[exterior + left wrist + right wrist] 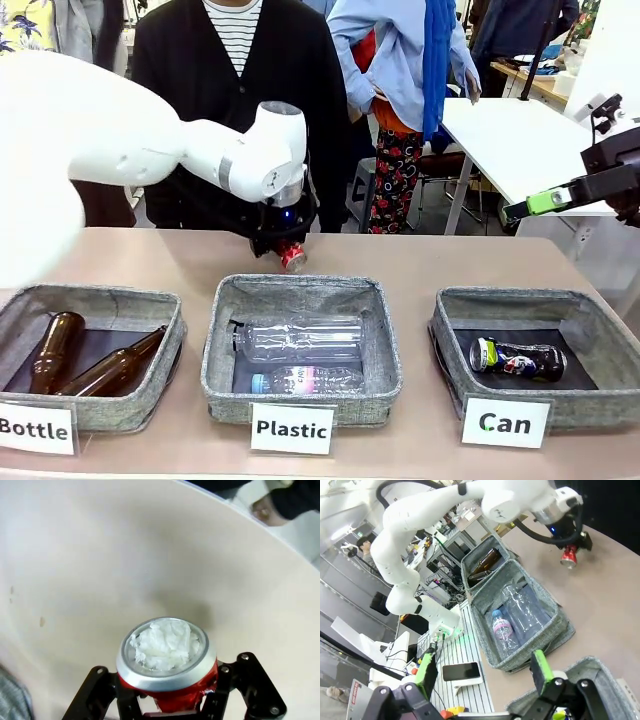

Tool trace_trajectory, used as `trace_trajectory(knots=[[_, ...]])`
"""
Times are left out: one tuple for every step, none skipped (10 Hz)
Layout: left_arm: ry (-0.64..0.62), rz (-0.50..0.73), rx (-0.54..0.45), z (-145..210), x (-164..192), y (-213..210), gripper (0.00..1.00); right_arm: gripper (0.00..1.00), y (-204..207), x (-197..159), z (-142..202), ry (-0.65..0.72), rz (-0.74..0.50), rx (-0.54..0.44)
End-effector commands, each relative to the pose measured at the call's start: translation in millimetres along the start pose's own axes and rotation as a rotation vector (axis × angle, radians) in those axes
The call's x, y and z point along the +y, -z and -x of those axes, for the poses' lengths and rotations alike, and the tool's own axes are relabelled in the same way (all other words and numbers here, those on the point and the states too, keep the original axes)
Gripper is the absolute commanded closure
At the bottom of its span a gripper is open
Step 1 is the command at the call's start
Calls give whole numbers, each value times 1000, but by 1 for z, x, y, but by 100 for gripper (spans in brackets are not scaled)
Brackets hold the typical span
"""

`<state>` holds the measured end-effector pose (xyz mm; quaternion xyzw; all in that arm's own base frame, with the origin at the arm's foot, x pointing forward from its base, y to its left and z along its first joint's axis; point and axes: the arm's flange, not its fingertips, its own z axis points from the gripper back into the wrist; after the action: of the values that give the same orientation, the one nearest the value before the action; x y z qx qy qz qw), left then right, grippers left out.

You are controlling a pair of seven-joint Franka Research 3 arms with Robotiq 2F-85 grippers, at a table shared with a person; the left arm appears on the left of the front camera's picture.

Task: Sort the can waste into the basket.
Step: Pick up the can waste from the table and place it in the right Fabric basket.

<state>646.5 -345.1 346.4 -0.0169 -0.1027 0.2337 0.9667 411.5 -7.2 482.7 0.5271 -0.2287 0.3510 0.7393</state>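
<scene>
A small red metal can with a silver rim (292,257) is clamped between the closed jaws of the left gripper (283,243), which hangs above the beige table (420,262) just behind the middle bin. The square grey woven-fabric basket labelled "Can" (600,330) sits well off toward the robot's right, past the grey bin labelled "Plastic" (300,293), so the carry likely runs sideways over that middle bin. The can's long axis points out along the fingers, tilted downward. The right gripper (548,200), jaws spread wide and empty, hovers nearer the basket. The left wrist view shows the can's open end stuffed with crumpled white material, unseen from the front. The front view shows a crushed dark can (516,358) already lying in the basket.
</scene>
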Motion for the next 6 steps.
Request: trace_trajectory(knots=[[56, 181, 9, 27, 56, -72, 100, 0, 1, 0, 2, -20, 9, -6], [154, 263, 56, 41, 76, -102, 100, 0, 1, 0, 2, -20, 9, -6], [280, 318, 107, 54, 97, -128, 100, 0, 1, 0, 2, -20, 9, -6], [504, 360, 172, 69, 120, -151, 100, 0, 1, 0, 2, -20, 9, -6], [707, 368, 233, 84, 139, -163, 100, 0, 1, 0, 2, -20, 9, -6], [927, 396, 316, 94, 154, -171, 100, 0, 1, 0, 2, -20, 9, -6]])
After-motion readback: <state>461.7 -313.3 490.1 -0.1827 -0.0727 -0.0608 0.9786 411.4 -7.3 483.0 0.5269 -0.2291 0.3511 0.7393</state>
